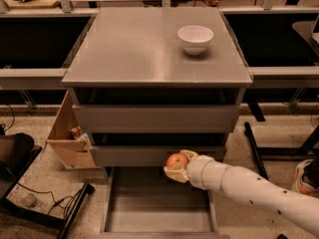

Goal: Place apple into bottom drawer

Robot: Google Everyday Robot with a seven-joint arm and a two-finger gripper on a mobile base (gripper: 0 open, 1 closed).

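Note:
My gripper (177, 166) is shut on the small red apple (176, 160) and holds it in front of the middle drawer's lower edge, just above the back of the open bottom drawer (158, 206). The bottom drawer is pulled out toward the camera and shows a plain grey floor with nothing in it. My white arm reaches in from the lower right.
A white bowl (195, 38) stands on the cabinet top (129, 49) at the back right. The two upper drawers (154, 117) are shut. A wooden box (67, 136) leans at the cabinet's left side. Cables and a black stand lie on the floor at the left.

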